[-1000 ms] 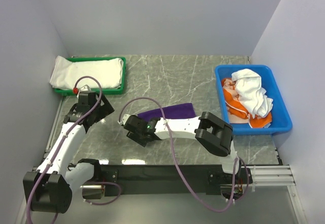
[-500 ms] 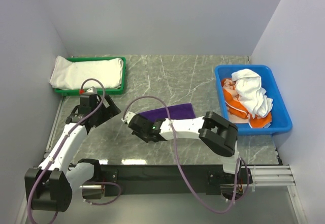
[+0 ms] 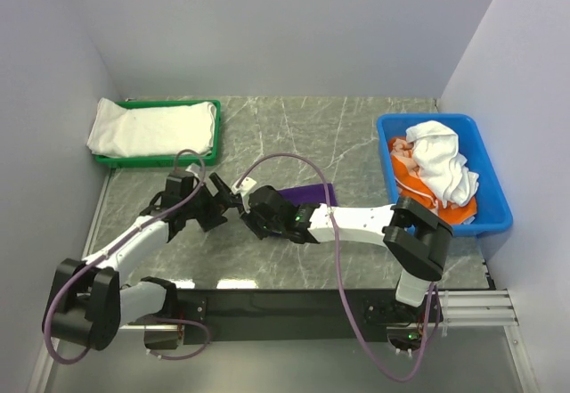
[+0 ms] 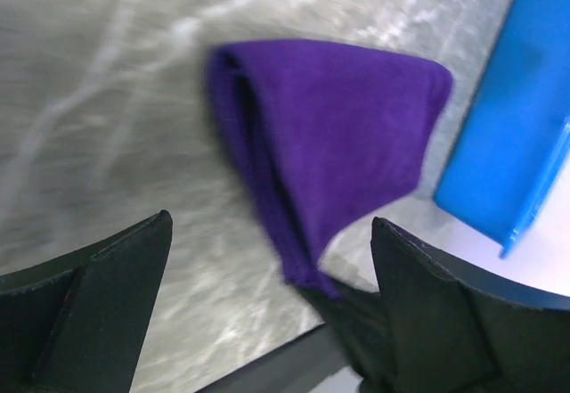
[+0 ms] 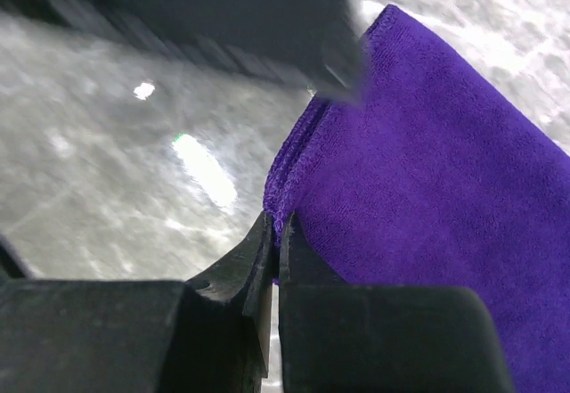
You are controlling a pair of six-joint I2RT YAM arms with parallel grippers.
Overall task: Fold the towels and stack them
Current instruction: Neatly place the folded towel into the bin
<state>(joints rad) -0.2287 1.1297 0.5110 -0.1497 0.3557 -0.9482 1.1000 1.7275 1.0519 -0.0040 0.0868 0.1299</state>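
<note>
A folded purple towel [image 3: 312, 193] lies mid-table, largely covered by my right arm. My right gripper [image 5: 278, 233] is shut on the towel's [image 5: 427, 170] near corner edge, low over the marble; in the top view this gripper [image 3: 250, 218] is at the towel's left end. My left gripper [image 3: 226, 200] hovers just left of it, open, its fingers [image 4: 98, 295] wide apart and facing the purple towel [image 4: 329, 135] with nothing between them. A folded white towel [image 3: 153, 129] rests in the green tray [image 3: 212, 156]. White [image 3: 441, 157] and orange towels [image 3: 450, 213] sit crumpled in the blue bin [image 3: 494, 219].
The blue bin [image 4: 521, 143] stands at the right edge of the table, the green tray at the back left. Grey walls close the table on three sides. Purple cables loop over both arms. The two grippers are very close together.
My right gripper has shut on the purple towel's edge and risen slightly. The left arm has swung from beside the green tray toward the middle, coming in next to the right gripper, still open.
</note>
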